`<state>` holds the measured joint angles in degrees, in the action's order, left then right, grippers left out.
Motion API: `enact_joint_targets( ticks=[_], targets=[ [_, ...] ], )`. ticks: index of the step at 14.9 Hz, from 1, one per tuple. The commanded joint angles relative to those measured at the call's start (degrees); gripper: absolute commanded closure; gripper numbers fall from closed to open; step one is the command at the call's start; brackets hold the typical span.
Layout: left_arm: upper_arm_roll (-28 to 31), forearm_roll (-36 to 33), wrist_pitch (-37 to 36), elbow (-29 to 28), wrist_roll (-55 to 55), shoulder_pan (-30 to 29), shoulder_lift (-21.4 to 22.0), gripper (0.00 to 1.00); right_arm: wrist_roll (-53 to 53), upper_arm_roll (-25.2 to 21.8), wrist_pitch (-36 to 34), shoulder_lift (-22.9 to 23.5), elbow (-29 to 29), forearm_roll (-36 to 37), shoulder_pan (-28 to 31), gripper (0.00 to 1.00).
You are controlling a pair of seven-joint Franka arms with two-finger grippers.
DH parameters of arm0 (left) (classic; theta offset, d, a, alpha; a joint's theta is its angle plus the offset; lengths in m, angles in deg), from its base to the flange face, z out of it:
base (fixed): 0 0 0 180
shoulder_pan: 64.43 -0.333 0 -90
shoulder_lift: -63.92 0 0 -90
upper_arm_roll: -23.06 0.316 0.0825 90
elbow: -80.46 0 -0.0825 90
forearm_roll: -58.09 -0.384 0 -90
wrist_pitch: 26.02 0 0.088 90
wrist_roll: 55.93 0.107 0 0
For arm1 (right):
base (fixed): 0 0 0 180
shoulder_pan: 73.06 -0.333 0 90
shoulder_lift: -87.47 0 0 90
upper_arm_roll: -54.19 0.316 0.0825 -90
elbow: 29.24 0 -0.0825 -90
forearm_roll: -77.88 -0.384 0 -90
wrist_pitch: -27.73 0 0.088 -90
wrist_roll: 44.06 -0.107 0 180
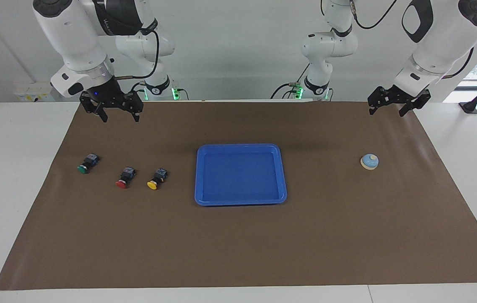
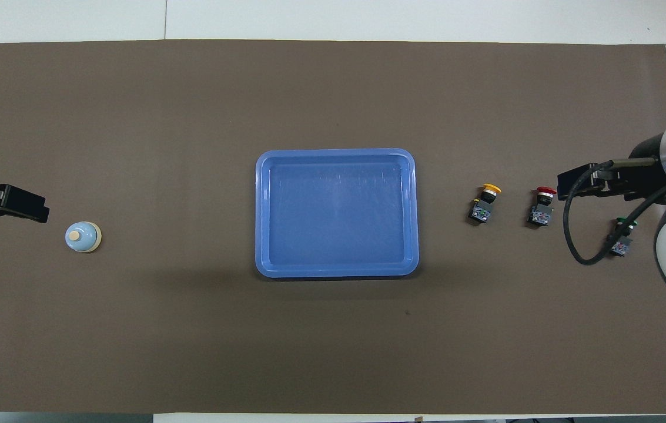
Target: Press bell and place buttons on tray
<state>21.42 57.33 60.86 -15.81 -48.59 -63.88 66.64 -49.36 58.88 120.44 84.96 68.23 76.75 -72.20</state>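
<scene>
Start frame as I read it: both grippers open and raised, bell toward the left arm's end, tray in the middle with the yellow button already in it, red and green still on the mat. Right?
Not quite: the yellow button is not in the tray. It lies on the mat beside the tray, next to the red button and green button, as both views show. The rest holds.

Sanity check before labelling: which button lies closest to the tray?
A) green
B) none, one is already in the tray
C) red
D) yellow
D: the yellow button lies on the brown mat right beside the tray, with the red button next along and the green button last, toward the right arm's end of the table; nothing lies in the tray.
</scene>
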Motion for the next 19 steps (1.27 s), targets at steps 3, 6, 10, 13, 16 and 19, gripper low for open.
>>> enact_joint_targets(
  ticks=[3, 6, 10, 13, 16, 19],
  targets=[
    [0.3, 0.1, 0.1, -0.6, 0.0, 0.3, 1.0, 0.00, -0.4, 0.5, -0.2, -1.0, 0.9, -1.0, 0.8, 0.00],
    [0.5, -0.3, 5.7, -3.7, -0.5, -0.1, 1.5, 0.58, -0.4, 0.5, -0.2, -1.0, 0.9, -0.9, 0.8, 0.00],
    [0.9, -0.2, 20.0, -17.4, 1.4, -3.4, 3.0, 1.00, -0.4, 0.5, -0.2, -1.0, 0.9, -0.9, 0.8, 0.00],
    [0.9, -0.3, 30.9, -24.5, 4.6, -6.8, -1.0, 1.00, -0.4, 0.5, -0.2, -1.0, 0.9, -0.9, 0.8, 0.00],
    [0.9, -0.2, 40.9, -29.3, 6.5, -9.0, -4.3, 1.00, -0.4, 0.5, -0.2, -1.0, 0.9, -1.0, 0.8, 0.00],
    [0.9, -0.3, 42.8, -31.0, 6.6, -10.1, -4.3, 1.00, -0.4, 0.5, -0.2, -1.0, 0.9, -1.0, 0.8, 0.00]
  ],
)
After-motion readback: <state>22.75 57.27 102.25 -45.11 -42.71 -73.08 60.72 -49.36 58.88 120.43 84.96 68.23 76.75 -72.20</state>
